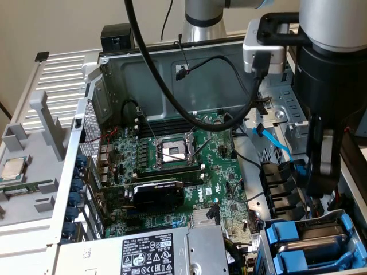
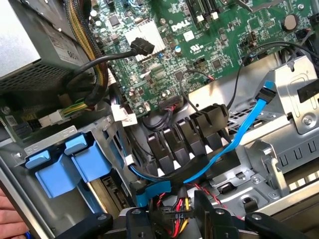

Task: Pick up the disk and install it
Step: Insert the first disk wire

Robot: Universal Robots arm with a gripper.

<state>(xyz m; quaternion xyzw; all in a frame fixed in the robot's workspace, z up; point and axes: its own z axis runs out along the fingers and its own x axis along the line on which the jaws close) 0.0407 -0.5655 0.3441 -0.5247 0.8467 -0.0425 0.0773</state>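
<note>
Two blue carrier frames (image 1: 287,236) sit side by side in the drive bay at the case's front corner; their blue handles (image 2: 65,167) also show in the wrist view. The upper frame holds a dark grey slab (image 1: 321,230) that looks like the disk; its label is hidden. My gripper (image 1: 319,186) reaches down into the case just behind that bay, beside the black cable clips (image 1: 275,183). In the wrist view my gripper (image 2: 172,219) has its fingers (image 2: 207,211) against a black plug (image 2: 169,215) with red, yellow and black wires. A blue data cable (image 2: 234,142) runs up from there.
The motherboard (image 1: 172,154) fills the case floor, and the grey power supply (image 1: 160,252) is at the near edge. A thick black cable (image 1: 166,86) hangs across the case. A small silver chip (image 1: 14,169) lies on the grey tray at the exterior view's left. A hand (image 2: 7,219) shows beside the bay.
</note>
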